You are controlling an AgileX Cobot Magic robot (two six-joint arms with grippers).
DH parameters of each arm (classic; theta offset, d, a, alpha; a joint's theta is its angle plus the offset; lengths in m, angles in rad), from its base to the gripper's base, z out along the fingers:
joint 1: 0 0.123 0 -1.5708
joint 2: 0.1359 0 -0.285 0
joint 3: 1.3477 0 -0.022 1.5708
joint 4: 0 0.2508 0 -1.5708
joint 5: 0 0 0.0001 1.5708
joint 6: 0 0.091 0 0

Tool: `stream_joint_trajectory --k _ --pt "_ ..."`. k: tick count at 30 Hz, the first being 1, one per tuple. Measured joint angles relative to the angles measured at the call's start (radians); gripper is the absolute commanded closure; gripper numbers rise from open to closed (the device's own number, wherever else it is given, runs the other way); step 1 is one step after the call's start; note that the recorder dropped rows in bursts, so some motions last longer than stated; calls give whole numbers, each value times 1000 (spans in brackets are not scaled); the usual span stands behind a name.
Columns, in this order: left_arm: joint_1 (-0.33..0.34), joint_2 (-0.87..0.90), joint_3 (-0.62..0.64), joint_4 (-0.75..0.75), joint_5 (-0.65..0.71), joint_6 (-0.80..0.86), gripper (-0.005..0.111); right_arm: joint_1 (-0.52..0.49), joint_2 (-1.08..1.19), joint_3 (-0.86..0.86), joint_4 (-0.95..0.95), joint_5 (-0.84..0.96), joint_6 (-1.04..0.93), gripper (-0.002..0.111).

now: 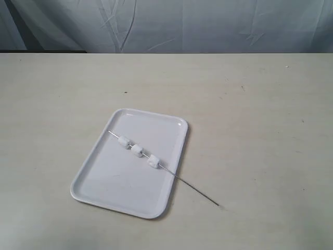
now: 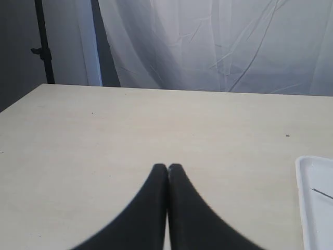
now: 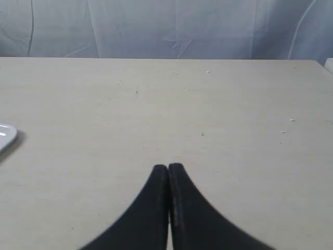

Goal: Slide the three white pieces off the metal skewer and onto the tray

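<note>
The white tray [image 1: 99, 179] lies on the table left of centre. Across it rests the metal skewer [image 1: 192, 188], one end over the tray, the other out on the table to the right. Threaded on it are the three white pieces [image 1: 137, 150], spaced along the part over the tray. Neither arm shows in the exterior view. My left gripper [image 2: 167, 167] is shut and empty above bare table, with the tray's corner [image 2: 312, 208] and the skewer's tip [image 2: 321, 193] off to one side. My right gripper [image 3: 168, 167] is also shut and empty; only a tray corner [image 3: 6, 136] shows.
The beige table [image 1: 260, 104] spreads wide around the tray. A wrinkled white curtain [image 1: 182, 23] hangs behind its far edge. A dark stand [image 2: 44, 47] rises beyond the table's corner in the left wrist view.
</note>
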Motion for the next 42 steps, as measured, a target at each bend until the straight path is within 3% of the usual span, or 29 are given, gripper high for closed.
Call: stream_joint_trajectory --k 6,10,15,21,28,30,35,38,42 --pt "0 0 0 0 0 0 107 0 0 0 0 0 0 109" --pt "0 0 0 0 0 0 107 0 0 0 -110 -14 -15 109" --pt "0 0 0 0 0 0 107 0 0 0 -199 -145 -20 109" --pt "0 0 0 0 0 0 107 0 -1 0 -210 -603 -22 109" --pt "0 0 0 0 0 0 107 0 -5 0 -190 -1427 -21 109" --pt "0 0 0 0 0 0 107 0 -6 -26 -172 -1512 -33 109" --pt "0 0 0 0 2 0 107 0 -7 -206 -143 -1558 -4 109" --pt "0 0 0 0 2 0 107 0 -8 -364 -157 -1463 31 109" --pt "0 0 0 0 2 0 107 0 18 -642 -186 -913 158 109"
